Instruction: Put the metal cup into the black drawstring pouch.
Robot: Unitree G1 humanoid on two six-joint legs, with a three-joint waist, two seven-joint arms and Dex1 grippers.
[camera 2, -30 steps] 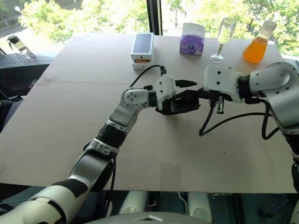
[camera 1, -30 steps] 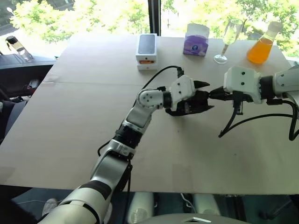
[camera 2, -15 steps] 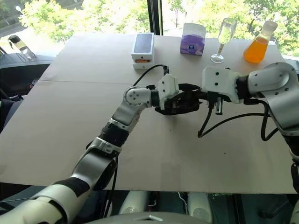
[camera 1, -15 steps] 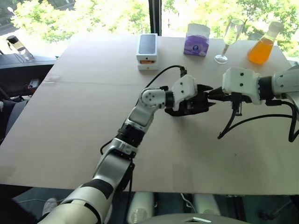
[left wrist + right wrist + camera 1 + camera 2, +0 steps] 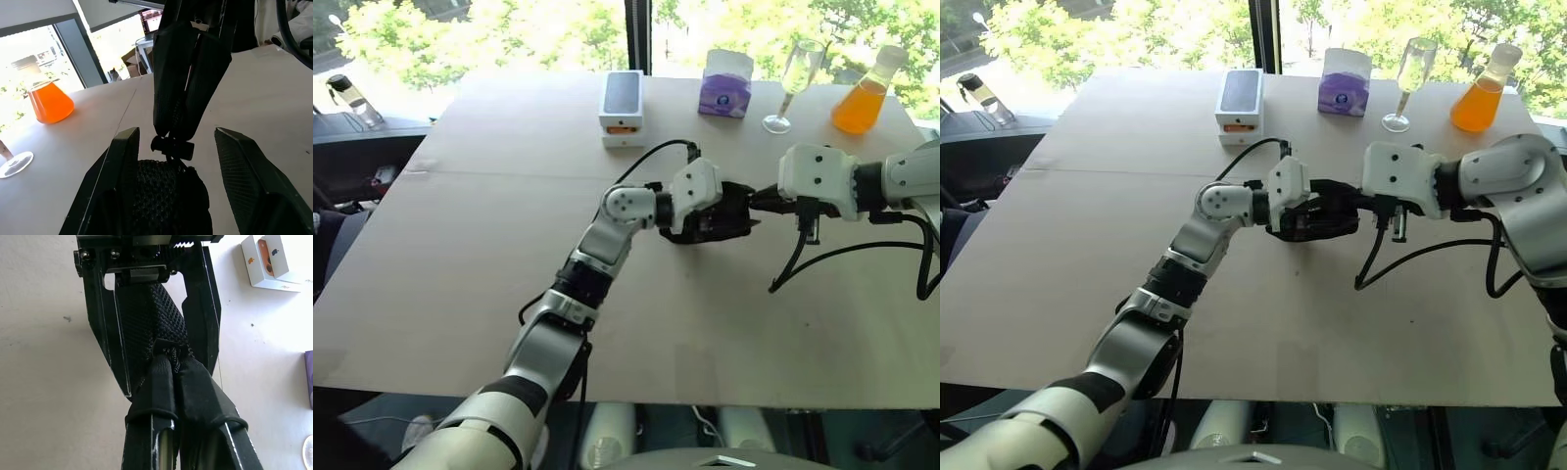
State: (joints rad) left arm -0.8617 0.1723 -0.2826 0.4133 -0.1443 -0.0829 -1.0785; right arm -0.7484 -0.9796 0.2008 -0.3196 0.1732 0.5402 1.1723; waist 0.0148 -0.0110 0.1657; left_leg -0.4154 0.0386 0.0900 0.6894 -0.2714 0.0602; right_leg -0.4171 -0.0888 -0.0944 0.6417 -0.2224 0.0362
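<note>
Risks yanking the black drawstring pouch [image 5: 146,318], held just above the table [image 5: 489,245], from the left gripper [image 5: 176,133] closing round its body, should the right gripper [image 5: 171,355], pinched shut on its end, pull hard.

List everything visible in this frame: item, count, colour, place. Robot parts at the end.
black drawstring pouch: 1, black, mid-table, between both hands
white phone boxes: 2, white, far side, left of centre
tissue box: 1, purple, far edge
stemmed glass: 1, clear, far right
flask: 1, orange liquid, far right corner
bottle: 1, dark cap, off the table, left
table: 1, beige
left hand: fingers astride the pouch
right hand: shut on the pouch's end
</note>
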